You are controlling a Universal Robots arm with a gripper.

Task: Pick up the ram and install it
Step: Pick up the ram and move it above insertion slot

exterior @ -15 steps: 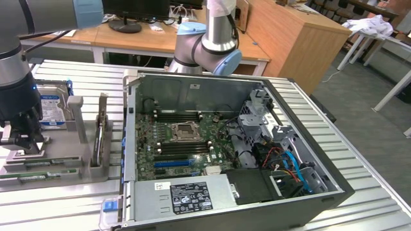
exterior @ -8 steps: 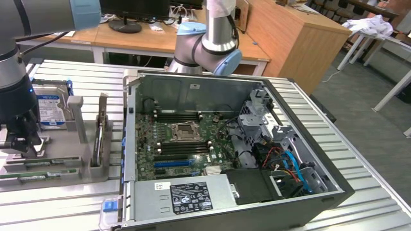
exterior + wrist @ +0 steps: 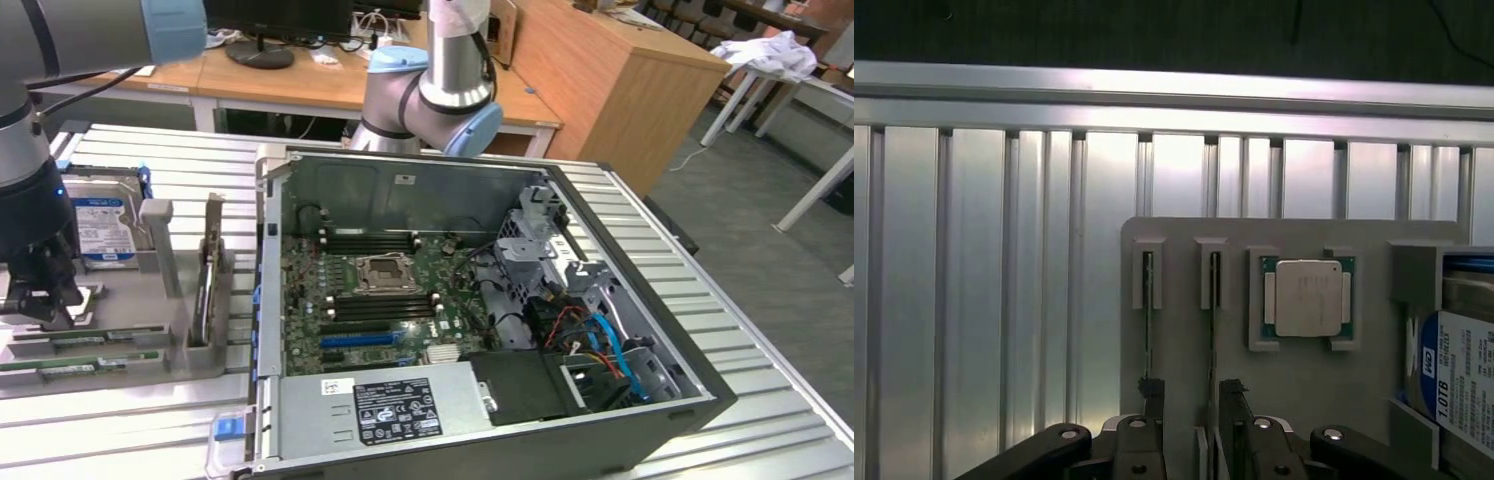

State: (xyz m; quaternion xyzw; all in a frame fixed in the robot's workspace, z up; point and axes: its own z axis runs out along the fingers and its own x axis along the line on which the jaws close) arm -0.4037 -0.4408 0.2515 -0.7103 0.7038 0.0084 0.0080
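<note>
Two ram sticks stand on edge in slots of a grey holder (image 3: 1184, 235), showing as thin dark lines: ram (image 3: 1147, 330) and ram (image 3: 1212, 330). In the exterior view they are green strips, ram (image 3: 83, 345) and ram (image 3: 74, 368), at the lower left. My gripper (image 3: 1192, 405) hovers over the holder, open. Its fingertips (image 3: 1232, 392) stand apart with the second stick's end between them, and nothing is gripped. The exterior view places the gripper (image 3: 40, 300) just above the sticks. The open computer case (image 3: 694, 375) holds the motherboard with its dark ram slots (image 3: 374, 240).
A square metal CPU chip (image 3: 1307, 298) sits in the holder beside the sticks. A blue-labelled hard drive (image 3: 102, 232) stands at the holder's far end. An upright card stands in the holder's end nearest the case. All rests on a ribbed aluminium table (image 3: 747, 330).
</note>
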